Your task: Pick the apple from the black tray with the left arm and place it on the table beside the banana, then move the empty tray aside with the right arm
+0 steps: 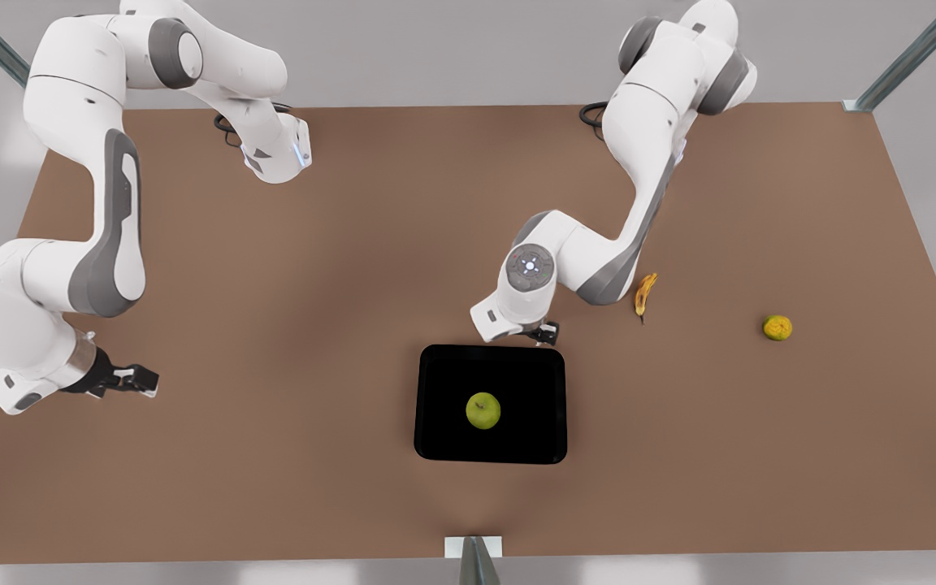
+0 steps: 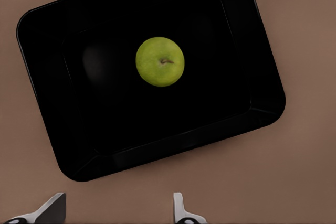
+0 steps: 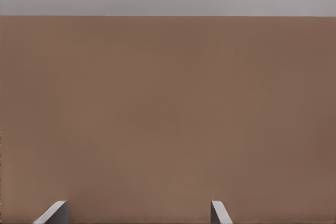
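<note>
1 apple [image 1: 483,410] sits mid black tray [image 1: 435,406], untouched. Left gripper [image 1: 548,331] hovers at tray's 12 o'clock edge, jaws released. Right gripper [image 1: 136,379] waits far toward 9 o'clock over table [image 1: 314,284], jaws released. Banana [image 1: 644,294] lies toward tray's 2 o'clock.

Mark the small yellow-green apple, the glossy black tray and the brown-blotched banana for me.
small yellow-green apple [image 1: 483,411], front view, middle of its top.
glossy black tray [image 1: 444,374], front view, bare floor near a corner.
brown-blotched yellow banana [image 1: 644,293], front view, middle of its curve.
</note>
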Controlling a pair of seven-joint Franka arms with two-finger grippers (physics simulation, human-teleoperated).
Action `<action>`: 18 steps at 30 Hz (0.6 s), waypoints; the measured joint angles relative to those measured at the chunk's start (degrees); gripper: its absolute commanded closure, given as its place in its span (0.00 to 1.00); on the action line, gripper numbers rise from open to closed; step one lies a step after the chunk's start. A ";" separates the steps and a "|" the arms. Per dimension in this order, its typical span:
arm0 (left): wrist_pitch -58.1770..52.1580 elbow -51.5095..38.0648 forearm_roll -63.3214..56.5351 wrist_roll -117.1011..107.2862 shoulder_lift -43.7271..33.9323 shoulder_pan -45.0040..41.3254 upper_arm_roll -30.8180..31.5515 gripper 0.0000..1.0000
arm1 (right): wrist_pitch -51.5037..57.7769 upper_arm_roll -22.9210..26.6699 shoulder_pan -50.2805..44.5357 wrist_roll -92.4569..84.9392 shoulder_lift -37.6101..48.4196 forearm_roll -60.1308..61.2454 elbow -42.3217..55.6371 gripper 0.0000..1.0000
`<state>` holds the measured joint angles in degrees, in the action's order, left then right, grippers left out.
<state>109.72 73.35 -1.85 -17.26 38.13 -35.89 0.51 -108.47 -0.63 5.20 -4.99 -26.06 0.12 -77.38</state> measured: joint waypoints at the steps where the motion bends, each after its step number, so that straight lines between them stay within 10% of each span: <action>1: 1.27 -0.07 -0.11 -1.14 1.01 -0.06 -0.15 0.00 | 0.21 -0.04 -0.03 -0.02 -0.05 -0.01 0.00 0.00; 18: 14.84 -19.46 -0.48 -15.66 20.13 -3.16 -4.97 0.00 | 1.33 -0.07 -0.02 -0.28 -0.12 -0.26 0.00 0.00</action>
<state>124.56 53.88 -2.33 -32.92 58.26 -39.06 -4.46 -107.14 -0.70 5.18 -5.28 -26.18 -0.14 -77.37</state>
